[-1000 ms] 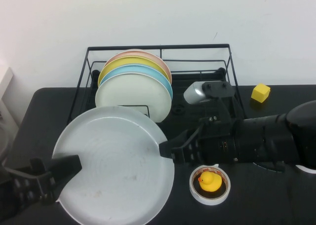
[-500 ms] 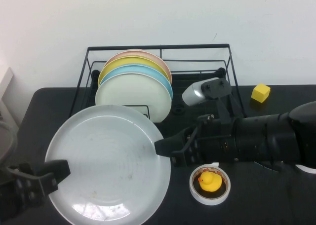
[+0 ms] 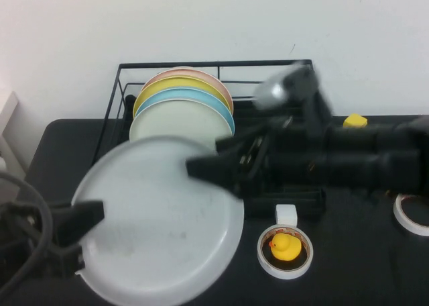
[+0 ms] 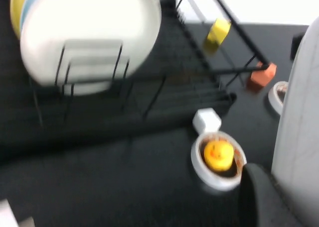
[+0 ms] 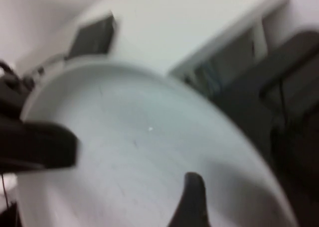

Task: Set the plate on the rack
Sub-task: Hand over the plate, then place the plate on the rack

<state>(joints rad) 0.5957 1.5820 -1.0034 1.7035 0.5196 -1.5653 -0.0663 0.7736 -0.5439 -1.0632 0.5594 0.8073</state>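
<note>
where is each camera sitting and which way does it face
High view: raised on the robot's side, angled down at the rack, the plate and both arms; left claw grips the plate's edge, right claw is over its far side.
Left wrist view: on the left arm, facing the rack, one finger showing.
Right wrist view: on the right arm, looking down at the plate.
All three show the plate.

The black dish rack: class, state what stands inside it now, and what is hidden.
Inside the rack stand four upright plates: cream-white frontmost, then blue, yellow, pink. The right pincer and its arm cover the rack's right half.
</note>
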